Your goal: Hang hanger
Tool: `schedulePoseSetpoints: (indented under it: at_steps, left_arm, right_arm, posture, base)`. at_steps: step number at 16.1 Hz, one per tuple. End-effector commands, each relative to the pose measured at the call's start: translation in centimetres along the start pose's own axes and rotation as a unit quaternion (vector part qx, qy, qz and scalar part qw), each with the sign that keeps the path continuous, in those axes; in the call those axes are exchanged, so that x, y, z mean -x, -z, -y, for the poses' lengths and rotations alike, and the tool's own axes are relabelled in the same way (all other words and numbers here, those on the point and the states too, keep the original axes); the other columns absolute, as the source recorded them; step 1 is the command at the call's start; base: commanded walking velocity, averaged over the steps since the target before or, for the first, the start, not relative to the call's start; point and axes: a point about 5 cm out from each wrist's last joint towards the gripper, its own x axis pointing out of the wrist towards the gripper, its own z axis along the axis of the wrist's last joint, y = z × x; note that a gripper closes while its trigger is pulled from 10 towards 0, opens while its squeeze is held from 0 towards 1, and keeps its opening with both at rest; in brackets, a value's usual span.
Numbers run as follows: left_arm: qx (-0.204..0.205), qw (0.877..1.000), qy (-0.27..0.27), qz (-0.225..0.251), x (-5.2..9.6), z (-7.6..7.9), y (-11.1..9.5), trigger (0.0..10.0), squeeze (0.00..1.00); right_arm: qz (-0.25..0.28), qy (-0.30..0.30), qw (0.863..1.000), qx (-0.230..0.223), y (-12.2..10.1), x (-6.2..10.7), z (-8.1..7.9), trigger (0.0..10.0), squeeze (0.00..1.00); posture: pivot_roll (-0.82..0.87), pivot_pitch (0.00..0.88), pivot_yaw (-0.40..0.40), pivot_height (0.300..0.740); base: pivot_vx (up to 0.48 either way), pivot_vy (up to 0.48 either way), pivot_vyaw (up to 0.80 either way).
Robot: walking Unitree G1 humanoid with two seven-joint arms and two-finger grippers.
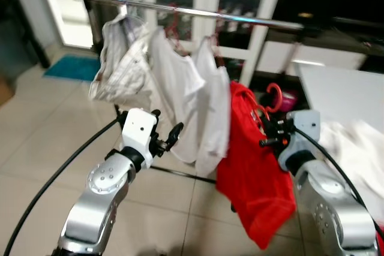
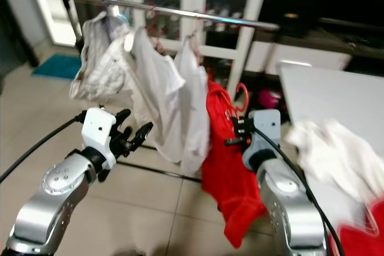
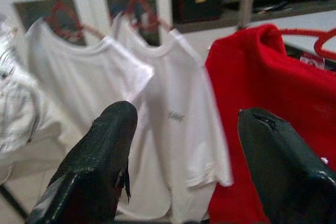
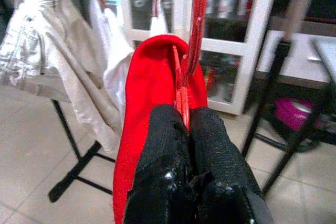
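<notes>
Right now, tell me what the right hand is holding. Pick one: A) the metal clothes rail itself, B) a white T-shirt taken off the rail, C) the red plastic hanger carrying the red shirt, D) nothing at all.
C: the right hand is clamped shut on the red plastic hanger, with the red shirt draped from it, below the metal clothes rail.

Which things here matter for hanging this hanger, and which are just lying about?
Job:
- red hanger, pinched in the right gripper
- red shirt on it
- rail

Just there:
- white shirts already hung
- white cloth on the table
- left gripper, open
</notes>
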Motion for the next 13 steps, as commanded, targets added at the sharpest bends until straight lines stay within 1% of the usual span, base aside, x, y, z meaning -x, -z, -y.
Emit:
schedulePoseSetpoints:
  at_steps: [1, 4, 6, 10, 13]
  left_arm:
    - [-0.002, 1.000, -0.001, -0.006, 0.06, -0.07, 0.22, 10.0, 0.00]
    - [-0.003, 1.000, 0.002, -0.006, 0.01, -0.02, 0.22, 10.0, 0.00]
    - [-0.005, 1.000, 0.003, -0.007, -0.02, 0.03, 0.26, 10.0, 0.00]
    - [0.000, 1.000, -0.002, -0.012, 0.02, -0.34, 0.37, 10.0, 0.00]
    - [-0.001, 1.000, -0.002, -0.012, -0.06, -0.48, 0.24, 10.0, 0.00]
  right_arm:
    - [0.013, -0.004, 1.000, 0.002, -0.65, -0.01, -0.08, 10.0, 0.00]
    - [0.012, -0.004, 1.000, 0.002, -0.64, 0.04, -0.06, 10.0, 0.00]
    - [0.011, -0.005, 1.000, 0.003, -0.58, 0.08, -0.03, 10.0, 0.00]
    - [0.006, -0.007, 1.000, 0.004, -0.42, 0.05, -0.02, 10.0, 0.00]
    - [0.008, -0.009, 1.000, 0.003, -0.46, -0.01, -0.22, 10.0, 0.00]
  posture:
    - [-0.11, 0.000, -0.042, 0.740]
    - [-0.11, 0.000, -0.038, 0.740]
    - [-0.11, 0.000, -0.038, 0.740]
    - [-0.10, 0.000, -0.037, 0.740]
    - [-0.10, 0.000, -0.034, 0.740]
  base:
    - [-0.270, 0.000, 0.00]
    - [-0.260, 0.000, 0.00]
    - [0.000, 0.000, 0.00]
    - [0.000, 0.000, 0.00]
    - [0.000, 0.309, 0.00]
